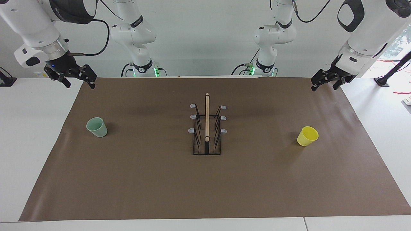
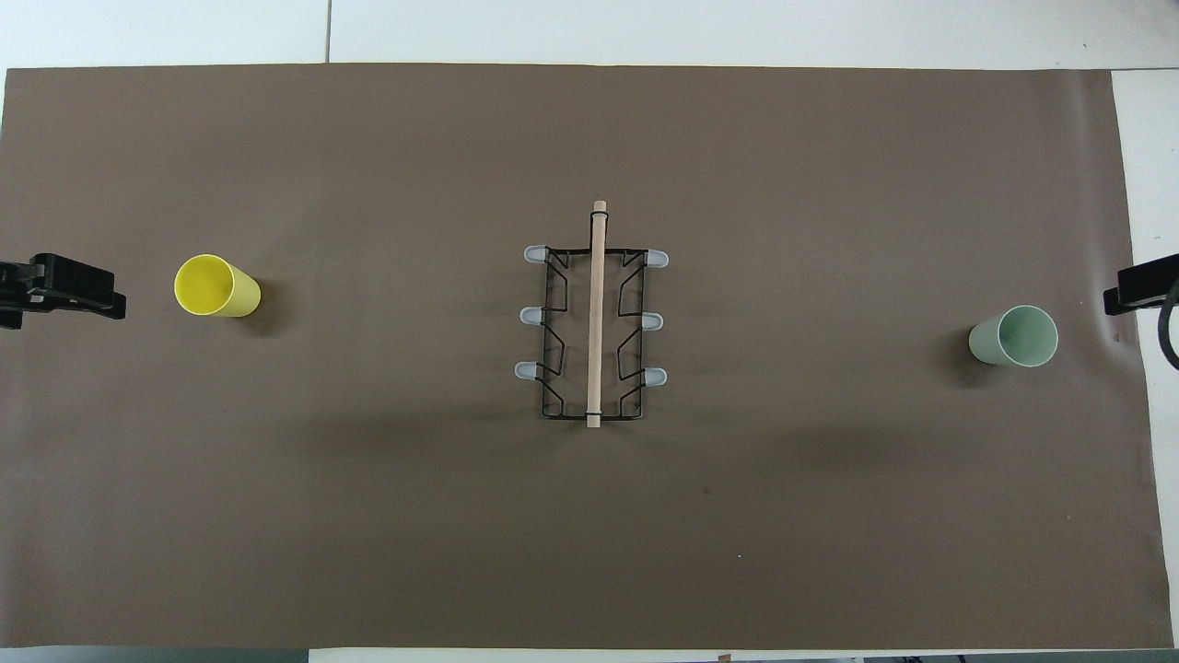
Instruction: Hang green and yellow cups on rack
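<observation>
Rack [image 1: 207,128] [image 2: 594,331] sits mid-table on the brown mat [image 1: 205,179] [image 2: 589,534], about centred btwn the two arm ends. Black wire frame on a flat dark base, upright, w/ a light wooden centre bar running level along the top. Six grey-tipped prongs, three per side, angled outward. All prongs bare; nothing hangs on them.

Green cup [image 1: 97,127] [image 2: 1013,336]: pale mint, plain, no handle, tapered. Stands on the mat toward the right arm's end of the table, mouth up, well apart from the rack. It looks upright, though the camera angle makes it seem to lean.

Yellow cup [image 1: 307,136] [image 2: 217,286]: bright yellow, same size and shape as the green one. On the mat toward the left arm's end, mouth up, well apart from the rack. Both cups sit roughly level w/ the rack across the table, neither near the mat's long edges.

Right gripper [image 1: 78,78] [image 2: 1142,285] is raised by the middle of the mat's short edge at the right arm's end; fingers spread, holding nothing. Left gripper [image 1: 326,81] [image 2: 60,285] is raised by the middle of the short edge at the left arm's end; fingers likewise apart, empty. Both arms wait, clear of cups and rack.
</observation>
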You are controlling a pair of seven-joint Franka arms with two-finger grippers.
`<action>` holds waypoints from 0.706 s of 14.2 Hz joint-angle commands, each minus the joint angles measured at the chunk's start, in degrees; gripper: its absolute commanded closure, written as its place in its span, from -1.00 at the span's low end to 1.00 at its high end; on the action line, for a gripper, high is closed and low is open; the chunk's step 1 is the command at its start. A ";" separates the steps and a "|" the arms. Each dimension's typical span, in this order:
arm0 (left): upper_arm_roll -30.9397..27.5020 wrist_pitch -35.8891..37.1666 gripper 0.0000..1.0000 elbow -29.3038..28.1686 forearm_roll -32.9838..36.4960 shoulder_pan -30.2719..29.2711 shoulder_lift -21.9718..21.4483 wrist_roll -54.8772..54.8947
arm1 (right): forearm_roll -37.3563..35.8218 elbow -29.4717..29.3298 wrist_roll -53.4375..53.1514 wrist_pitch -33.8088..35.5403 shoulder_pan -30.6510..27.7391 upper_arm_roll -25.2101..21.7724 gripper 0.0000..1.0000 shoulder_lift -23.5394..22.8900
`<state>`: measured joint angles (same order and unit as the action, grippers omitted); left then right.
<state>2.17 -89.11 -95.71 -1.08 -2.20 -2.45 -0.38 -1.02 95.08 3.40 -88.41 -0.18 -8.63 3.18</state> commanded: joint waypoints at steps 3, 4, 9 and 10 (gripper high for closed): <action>-0.32 0.69 -1.00 -3.34 0.64 -0.43 -2.65 -3.12 | 1.29 1.42 -1.82 -5.60 -0.79 0.54 -1.00 0.25; -0.32 0.60 -1.00 -3.52 0.21 -0.43 -2.74 -6.53 | 1.29 2.55 -1.82 -8.85 0.78 0.54 -1.00 -0.10; -0.58 -0.19 -1.00 -4.84 -10.32 -5.87 -1.52 -21.58 | -3.52 3.97 -1.21 -15.74 7.55 0.63 -1.00 -8.00; -0.50 -0.80 -1.00 -4.84 -11.04 -6.06 -0.64 -26.12 | -5.29 3.97 -0.86 -15.13 9.04 0.63 -1.00 -9.05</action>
<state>1.59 -88.72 -99.26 -9.35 -6.44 -3.44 -20.68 -3.25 99.38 2.89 -103.35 7.04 -8.05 -3.12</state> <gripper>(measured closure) 0.000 0.000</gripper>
